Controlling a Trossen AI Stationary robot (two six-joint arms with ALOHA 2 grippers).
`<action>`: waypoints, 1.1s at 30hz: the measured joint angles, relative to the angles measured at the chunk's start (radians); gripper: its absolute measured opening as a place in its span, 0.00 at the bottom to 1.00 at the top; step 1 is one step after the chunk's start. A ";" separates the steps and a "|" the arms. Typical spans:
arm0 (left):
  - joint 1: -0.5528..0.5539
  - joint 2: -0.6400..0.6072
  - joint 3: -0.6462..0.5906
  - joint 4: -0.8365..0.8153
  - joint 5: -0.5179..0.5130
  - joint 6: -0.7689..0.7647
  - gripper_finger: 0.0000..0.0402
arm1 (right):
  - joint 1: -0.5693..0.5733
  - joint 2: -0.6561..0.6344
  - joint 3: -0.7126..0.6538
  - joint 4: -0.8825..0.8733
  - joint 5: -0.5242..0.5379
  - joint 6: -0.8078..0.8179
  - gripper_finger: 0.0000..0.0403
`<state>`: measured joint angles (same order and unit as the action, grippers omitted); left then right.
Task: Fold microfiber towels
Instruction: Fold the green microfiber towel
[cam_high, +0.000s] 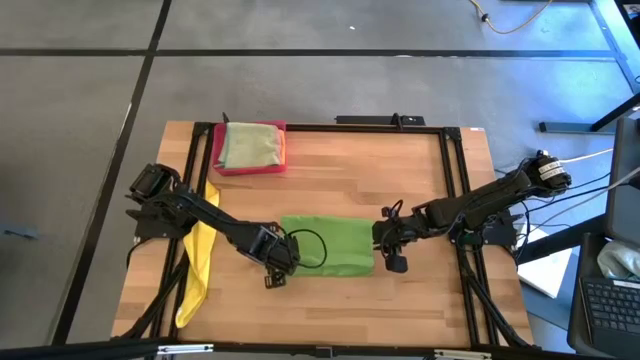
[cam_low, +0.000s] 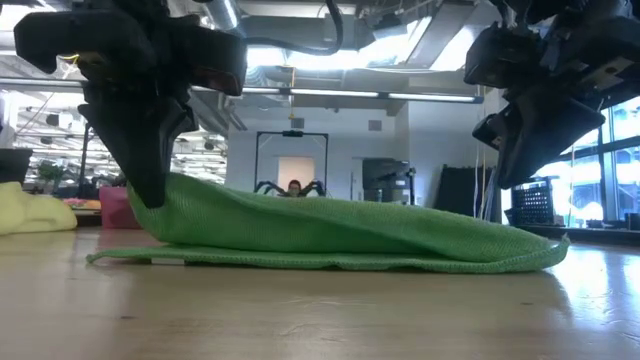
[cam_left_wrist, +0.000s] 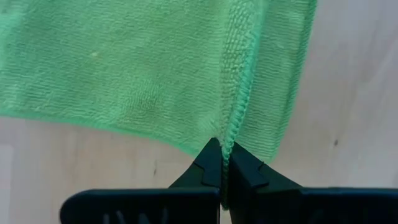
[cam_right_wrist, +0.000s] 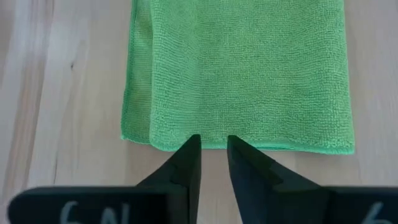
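A bright green towel (cam_high: 325, 245) lies folded in the middle of the table, and it also shows in the low view (cam_low: 340, 235). My left gripper (cam_high: 278, 264) is at its left near corner, shut on the towel's edge. My right gripper (cam_high: 393, 252) hovers over the towel's right end (cam_right_wrist: 249, 140) with a narrow gap between its fingers, and in the low view (cam_low: 515, 160) it is clear above the cloth. A yellow towel (cam_high: 199, 262) lies along the table's left side. A pale olive-green towel (cam_high: 250, 145) rests on the pink-red tray (cam_high: 218, 160). My left gripper pinches the green towel's stitched hem (cam_left_wrist: 231, 134) between its two fingers, at the towel's left end. The fingers come from above, pointing down. The held edge is raised a little off the table (cam_low: 165, 205), while the rest of the towel lies on the table.
The tray stands at the far left of the table. A black frame rail (cam_high: 455, 170) runs around the table top. Bare wood lies near the front edge and between the tray and the green towel. A cable loop (cam_high: 310, 245) hangs over the green towel.
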<state>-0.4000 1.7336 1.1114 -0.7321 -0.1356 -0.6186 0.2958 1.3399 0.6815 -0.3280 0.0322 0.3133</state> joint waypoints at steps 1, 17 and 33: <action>0.000 0.000 0.000 0.001 0.003 0.000 0.00 | 0.000 0.000 0.000 0.001 0.000 0.005 0.20; 0.001 0.000 0.000 0.001 0.006 -0.008 0.00 | 0.065 0.000 0.000 0.052 -0.185 0.063 0.21; 0.003 0.000 0.000 0.004 0.033 -0.008 0.00 | 0.150 0.193 0.000 0.099 0.021 -0.374 0.21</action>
<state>-0.3969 1.7336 1.1114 -0.7284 -0.1026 -0.6270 0.4458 1.5325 0.6819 -0.2285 0.0530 -0.0605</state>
